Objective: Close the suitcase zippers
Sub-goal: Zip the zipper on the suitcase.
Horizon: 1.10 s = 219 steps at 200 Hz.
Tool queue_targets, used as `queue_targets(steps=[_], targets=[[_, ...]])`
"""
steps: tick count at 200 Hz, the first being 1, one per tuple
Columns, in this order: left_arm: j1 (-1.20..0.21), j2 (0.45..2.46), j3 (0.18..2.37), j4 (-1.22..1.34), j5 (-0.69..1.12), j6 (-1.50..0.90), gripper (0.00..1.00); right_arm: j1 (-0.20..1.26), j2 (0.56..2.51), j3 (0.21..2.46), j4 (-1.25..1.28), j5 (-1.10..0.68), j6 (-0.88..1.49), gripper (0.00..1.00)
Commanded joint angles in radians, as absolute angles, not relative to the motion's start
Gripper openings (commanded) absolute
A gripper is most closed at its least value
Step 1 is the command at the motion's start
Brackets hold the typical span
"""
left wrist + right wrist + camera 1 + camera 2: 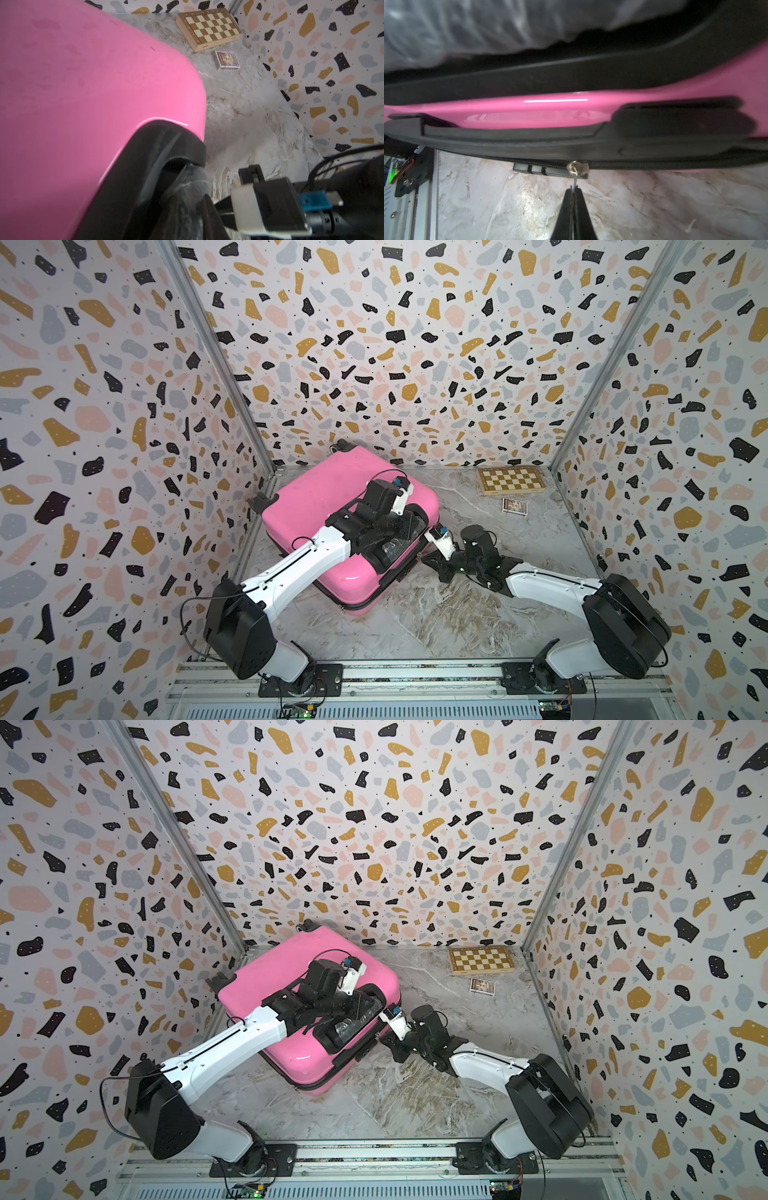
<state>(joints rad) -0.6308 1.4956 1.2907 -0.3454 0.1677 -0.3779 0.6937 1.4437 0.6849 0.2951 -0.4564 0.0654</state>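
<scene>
Pink suitcase (332,497) lay flat, well apart from a chessboard (511,480); my right gripper (574,190) was pinched tight on the thin zipper pull (576,172) along the suitcase's handle side; my left gripper (399,531) sat over its wrapped handle (392,551), fingers slightly open, though I could not tell whether they were moving; a skewed tug could slip the pull free or drag the suitcase.

I count one pink suitcase (316,506), carrying two black handles (a plastic-wrapped handle (488,25) and a bare handle (508,133)) and a single metal zipper pull (574,168) that I can see. There is also one wooden chessboard (512,480) and one small printed box (514,506). My own arms make two: the left arm (299,568) and the right arm (552,587).
</scene>
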Motion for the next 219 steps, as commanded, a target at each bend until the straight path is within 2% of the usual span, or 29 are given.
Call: queue_targets(steps=[1,39,77,97,137,184,219], targets=[[-0.603,1.548,1.333,-0.209,0.066,-0.399,0.00,0.751,1.425,0.686,0.337,-0.598,0.070,0.00],[-0.603,1.597,1.385,-0.245,0.074,-0.382,0.00,0.773,1.428,0.689,0.337,-0.578,0.080,0.00],[-0.603,1.535,1.398,-0.334,0.054,-0.314,0.00,0.758,1.434,0.711,0.275,-0.443,0.083,0.00],[-0.602,1.472,1.403,-0.421,0.075,-0.247,0.07,0.726,1.438,0.718,0.261,-0.443,0.086,0.00],[-0.610,1.385,1.410,-0.662,0.258,-0.060,0.28,0.686,1.439,0.718,0.256,-0.457,0.072,0.00],[-0.613,1.366,1.363,-0.790,0.386,0.059,0.37,0.672,1.435,0.721,0.248,-0.463,0.068,0.00],[-0.615,1.402,1.362,-0.805,0.272,0.085,0.42,0.670,1.431,0.716,0.245,-0.476,0.074,0.00]])
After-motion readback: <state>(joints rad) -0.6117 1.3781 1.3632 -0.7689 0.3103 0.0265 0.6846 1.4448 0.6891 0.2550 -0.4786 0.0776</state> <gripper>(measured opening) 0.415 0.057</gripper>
